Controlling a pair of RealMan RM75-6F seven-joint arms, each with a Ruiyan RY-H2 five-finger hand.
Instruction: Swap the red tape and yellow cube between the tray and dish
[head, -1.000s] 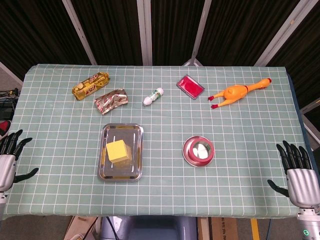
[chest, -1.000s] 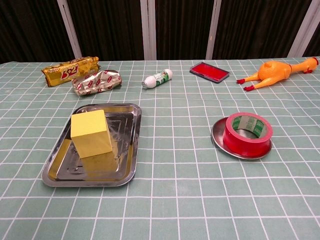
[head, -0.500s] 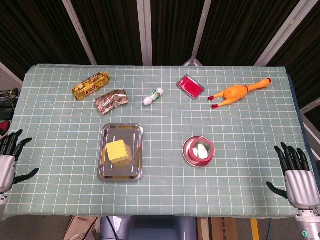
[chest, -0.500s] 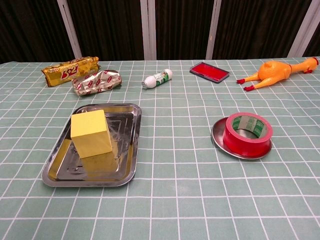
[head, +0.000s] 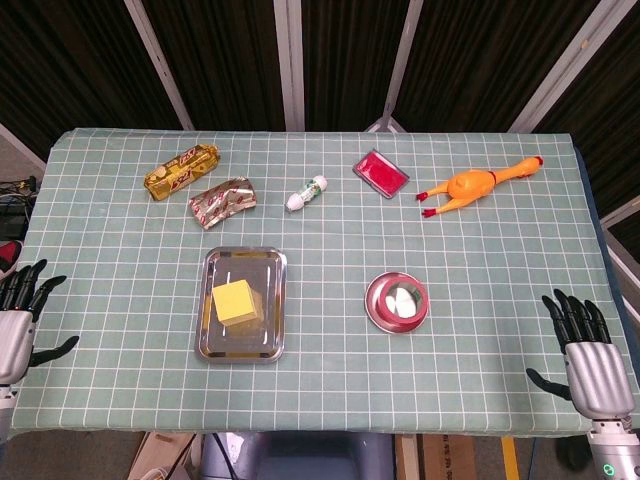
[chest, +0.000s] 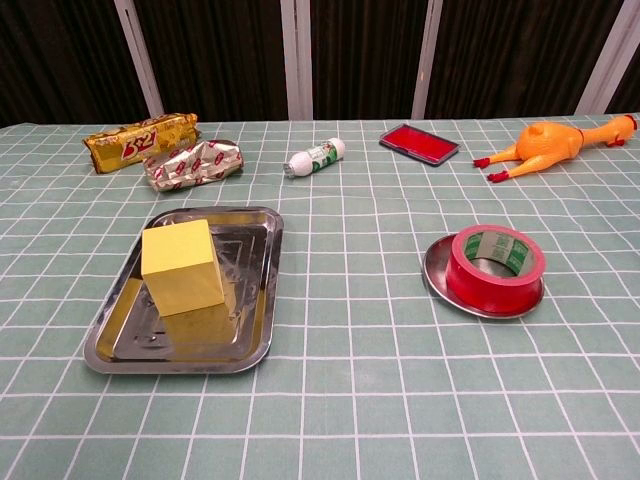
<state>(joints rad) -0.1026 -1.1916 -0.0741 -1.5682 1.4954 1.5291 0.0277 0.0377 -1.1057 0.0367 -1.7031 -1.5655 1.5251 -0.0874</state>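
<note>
**Both hands idle at the table's near corners, cube and tape unswapped**

I see the table (head: 330, 210) under a pale green cloth with a white grid, filling most of the head view. On its left half lies the rectangular metal tray (chest: 255, 290), and the yellow cube (chest: 181, 265) stands inside it, toward the tray's left side. To the right, well apart from the tray, sits the round metal dish (chest: 432, 278) with the red tape (chest: 495, 268) lying flat in it, its hole facing up.

My left hand (head: 18, 320) sits at the near left edge of the table, empty, fingers spread and pointing away from me. It is well apart from the tray and cube, which lie to its right and a little farther in. My right hand (head: 588, 350) sits at the near right corner, also empty with fingers spread apart. The dish and tape lie well to its left and slightly farther in. Neither hand appears in the chest view.

Along the far side, from the right: an orange rubber chicken (head: 475, 185), a flat red box (head: 381, 173), a small white bottle (head: 306, 193) lying on its side, a crumpled silver wrapper (head: 221, 202), and a gold snack packet (head: 181, 171).
</note>
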